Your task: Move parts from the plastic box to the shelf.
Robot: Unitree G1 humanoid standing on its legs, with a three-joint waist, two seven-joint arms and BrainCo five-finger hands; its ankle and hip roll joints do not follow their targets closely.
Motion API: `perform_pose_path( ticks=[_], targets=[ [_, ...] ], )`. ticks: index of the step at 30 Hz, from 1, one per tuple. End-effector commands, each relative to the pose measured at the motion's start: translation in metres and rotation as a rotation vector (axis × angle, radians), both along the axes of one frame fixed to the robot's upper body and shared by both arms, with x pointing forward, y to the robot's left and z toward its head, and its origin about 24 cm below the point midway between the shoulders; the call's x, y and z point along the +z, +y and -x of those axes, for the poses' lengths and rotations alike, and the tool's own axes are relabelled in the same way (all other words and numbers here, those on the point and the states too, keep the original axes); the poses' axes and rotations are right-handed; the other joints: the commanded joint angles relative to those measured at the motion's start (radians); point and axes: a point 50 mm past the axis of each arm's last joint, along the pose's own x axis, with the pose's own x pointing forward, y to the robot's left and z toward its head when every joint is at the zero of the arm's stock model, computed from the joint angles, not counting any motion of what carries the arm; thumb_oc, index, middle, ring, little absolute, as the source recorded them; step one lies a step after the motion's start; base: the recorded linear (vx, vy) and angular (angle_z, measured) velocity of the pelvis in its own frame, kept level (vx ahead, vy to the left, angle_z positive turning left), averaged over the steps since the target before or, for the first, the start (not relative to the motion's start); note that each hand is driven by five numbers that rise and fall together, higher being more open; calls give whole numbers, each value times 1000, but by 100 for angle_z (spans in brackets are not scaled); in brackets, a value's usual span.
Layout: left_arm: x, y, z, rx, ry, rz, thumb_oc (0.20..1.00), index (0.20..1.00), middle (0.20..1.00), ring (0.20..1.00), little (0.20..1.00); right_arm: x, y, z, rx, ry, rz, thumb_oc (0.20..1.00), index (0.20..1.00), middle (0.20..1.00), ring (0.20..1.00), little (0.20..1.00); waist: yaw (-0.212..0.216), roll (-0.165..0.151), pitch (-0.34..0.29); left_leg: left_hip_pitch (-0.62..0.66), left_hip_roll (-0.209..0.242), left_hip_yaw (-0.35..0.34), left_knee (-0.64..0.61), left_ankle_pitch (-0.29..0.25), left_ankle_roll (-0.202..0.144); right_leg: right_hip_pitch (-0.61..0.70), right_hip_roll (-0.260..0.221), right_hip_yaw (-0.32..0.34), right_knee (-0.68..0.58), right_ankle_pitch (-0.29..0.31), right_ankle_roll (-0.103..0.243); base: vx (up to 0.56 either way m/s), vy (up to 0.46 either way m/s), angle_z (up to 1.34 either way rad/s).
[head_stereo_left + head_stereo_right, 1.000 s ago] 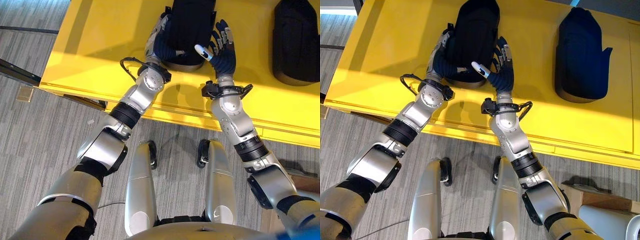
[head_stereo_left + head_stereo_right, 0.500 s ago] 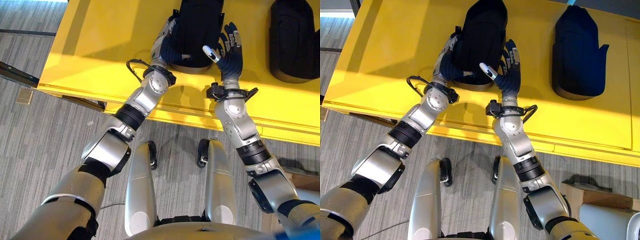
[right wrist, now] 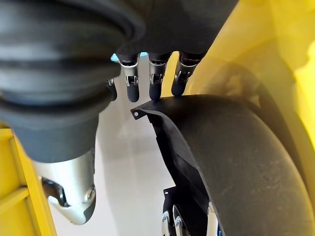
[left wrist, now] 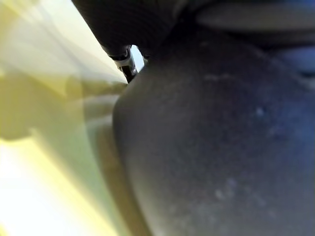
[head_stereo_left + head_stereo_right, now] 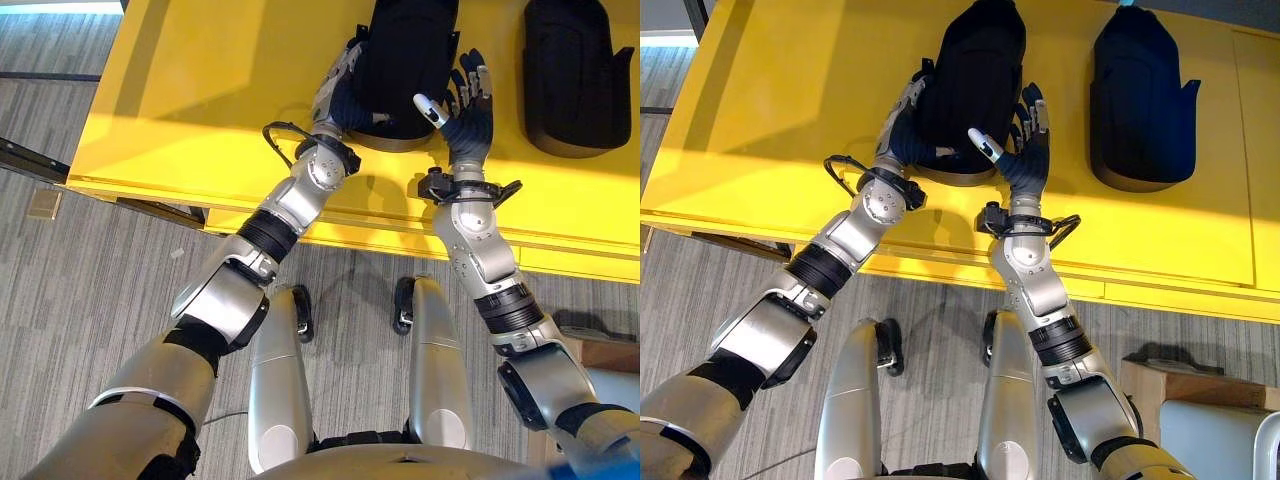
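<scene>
Black and matte, a curved moulded plastic part [image 5: 972,85] lies on the yellow shelf surface [image 5: 790,120]. The left hand [image 5: 902,130] presses its left flank, fingers hidden; the right hand [image 5: 1025,150] stands spread beside it. A second black part [image 5: 1138,95] lies well apart. No writing is legible.

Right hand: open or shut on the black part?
Open. The right hand has straight, spread fingers and its thumb held apart beside the near black part; the right wrist view shows the fingers extended, not curled round it.
</scene>
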Motion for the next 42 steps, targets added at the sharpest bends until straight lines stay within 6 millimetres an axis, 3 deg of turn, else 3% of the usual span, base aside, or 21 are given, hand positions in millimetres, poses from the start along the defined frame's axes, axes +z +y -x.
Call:
perform_pose_path(
  ticks=[1, 3, 4, 8, 10, 13, 15, 19, 21, 27, 35, 42],
  targets=[
    [-23, -82, 27, -298, 104, 25, 1000, 1000, 1000, 1000, 1000, 30, 18, 11, 65, -152, -9, 1000, 1000, 1000, 1000, 1000, -14, 15, 27, 17, 25, -21, 15, -75, -26, 29, 5, 7, -51, 60, 34, 0, 0, 0],
    [-20, -79, 26, -292, 107, 83, 1000, 1000, 1000, 1000, 1000, 34, 17, 10, 52, -164, -6, 1000, 1000, 1000, 1000, 1000, -13, 15, 25, 17, 25, -20, 15, -75, -27, 30, 4, 6, -51, 62, 33, -46, -10, 0],
    [-18, -76, 25, -285, 107, 105, 1000, 1000, 1000, 1000, 1000, 36, 16, 10, 45, -172, -3, 1000, 1000, 1000, 1000, 1000, -13, 15, 28, 2, 22, -21, 12, -47, -23, 17, 4, 8, -57, 86, 27, -90, -15, 0],
    [-12, -70, 23, -281, 107, 194, 1000, 1000, 1000, 1000, 1000, 40, 11, 5, 2, -173, 12, 1000, 1000, 1000, 1000, 1000, -7, 20, 25, 14, 27, -24, 17, -71, -28, 29, 6, 7, -52, 65, 32, 35, -10, -1],
    [-6, -62, 21, -268, 89, 264, 1000, 1000, 1000, 1000, 1000, 43, 10, 2, -13, -173, 29, 1000, 1000, 1000, 1000, 1000, -1, 20, 26, -2, 24, -27, 18, -45, -25, 15, 6, 6, -56, 90, 27, -94, -16, -1],
    [-2, -54, 20, -253, 78, 330, 1000, 1000, 1000, 1000, 1000, 44, 11, -1, -19, -168, 42, 1000, 1000, 1000, 1000, 1000, 6, 22, 19, 10, 25, -29, 21, -69, -28, 26, 5, 2, -51, 69, 31, 26, -4, 1],
    [9, -46, 21, -232, 8, 307, 1000, 1000, 1000, 1000, 1000, 46, 10, -5, -35, -166, 73, 1000, 1000, 1000, 1000, 1000, 13, 23, 20, -6, 21, -32, 19, -42, -24, 14, 3, 1, -54, 91, 25, -87, -9, 1],
    [16, -27, 25, -239, -26, 472, 1000, 1000, 1000, 1000, 1000, 49, 12, -9, -41, -157, 97, 1000, 1000, 1000, 1000, 1000, 32, 26, 16, -14, 15, -35, 24, -43, -22, 10, -5, -5, -43, 85, 23, 5, -9, 5],
    [22, -22, 29, -241, -79, 459, 1000, 1000, 1000, 1000, 1000, 50, 10, -11, -50, -160, 101, 1000, 1000, 1000, 1000, 1000, 41, 29, 14, -16, 11, -37, 27, -45, -21, 7, -7, -8, -41, 85, 23, 7, 0, 3],
    [15, -2, 25, -181, -73, 466, 1000, 1000, 1000, 1000, 1000, 41, 9, -13, -32, -133, 94, 1000, 1000, 1000, 1000, 1000, 50, 34, 11, -25, 9, -35, 30, -45, -14, -4, -14, -7, -33, 86, 23, 14, 17, 5],
    [9, -1, 23, -163, -61, 389, 1000, 1000, 1000, 1000, 1000, 17, 6, -11, 8, -62, 61, 1000, 1000, 1000, 1000, 1000, 45, 38, 5, -26, 10, -27, 33, -49, -12, -10, -19, -2, -29, 87, 23, 0, 0, 0],
    [6, 0, 23, -168, -48, 399, 1000, 1000, 1000, 1000, 1000, 12, 5, -10, 17, -49, 51, 1000, 1000, 1000, 1000, 1000, 44, 41, 3, -30, 12, -24, 33, -47, -9, -14, -19, -1, -28, 88, 23, 0, 0, 0]
  ],
)
